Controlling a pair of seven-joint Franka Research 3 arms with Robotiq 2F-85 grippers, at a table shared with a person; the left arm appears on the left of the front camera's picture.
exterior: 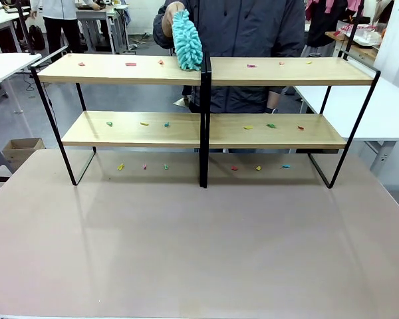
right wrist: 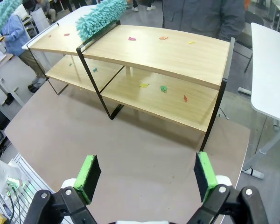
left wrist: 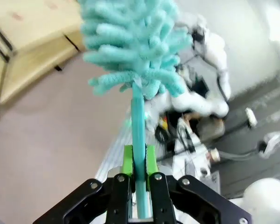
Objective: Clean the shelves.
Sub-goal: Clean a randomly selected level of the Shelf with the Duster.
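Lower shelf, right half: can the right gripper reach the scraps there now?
Probably yes. The right gripper is open and empty; the lower shelf is open at the front, with only bare tabletop before the scraps.

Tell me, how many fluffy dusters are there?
2. One teal duster is in the person's hand, at the shelves' top board. A second teal duster is clamped by its handle in the left gripper.

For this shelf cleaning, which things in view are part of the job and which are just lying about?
Job: shelves; coloured scraps on the boards; teal duster in the person's hand; second duster clamped in the left end effector.
Lying about: cardboard box; white table.
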